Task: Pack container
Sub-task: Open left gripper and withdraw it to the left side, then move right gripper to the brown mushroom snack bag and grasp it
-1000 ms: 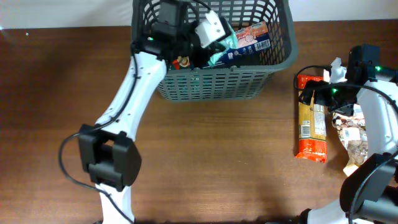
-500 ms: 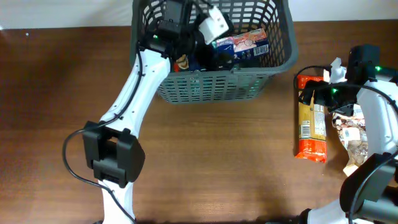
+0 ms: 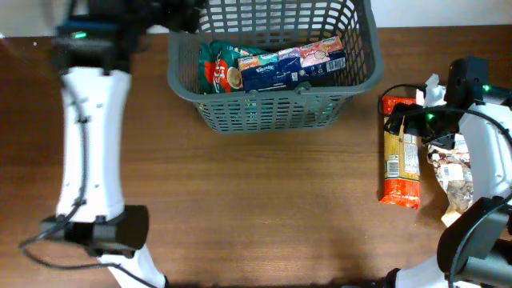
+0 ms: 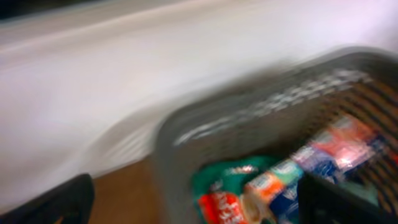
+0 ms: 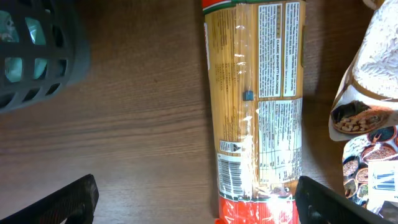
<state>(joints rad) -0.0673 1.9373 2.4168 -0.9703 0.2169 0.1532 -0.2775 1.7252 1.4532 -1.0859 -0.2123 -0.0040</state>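
Note:
The container, a dark grey lattice basket, stands at the table's far edge. Inside it lie a green and red package and a long blue package. My left gripper is open and empty just outside the basket's far left corner. Its wrist view is blurred and shows the basket rim, the green package and the blue package below the open left gripper. My right gripper hangs open above a long spaghetti pack, whose lower end lies between the fingers, untouched.
The spaghetti pack lies lengthwise at the right of the table. Bags of nuts and snacks sit beside it near the right edge. A basket corner shows at the left of the right wrist view. A white wall runs behind the table.
My left gripper opened, left the green package in the basket and swung up and to the left, out of the basket. The right arm has not moved.

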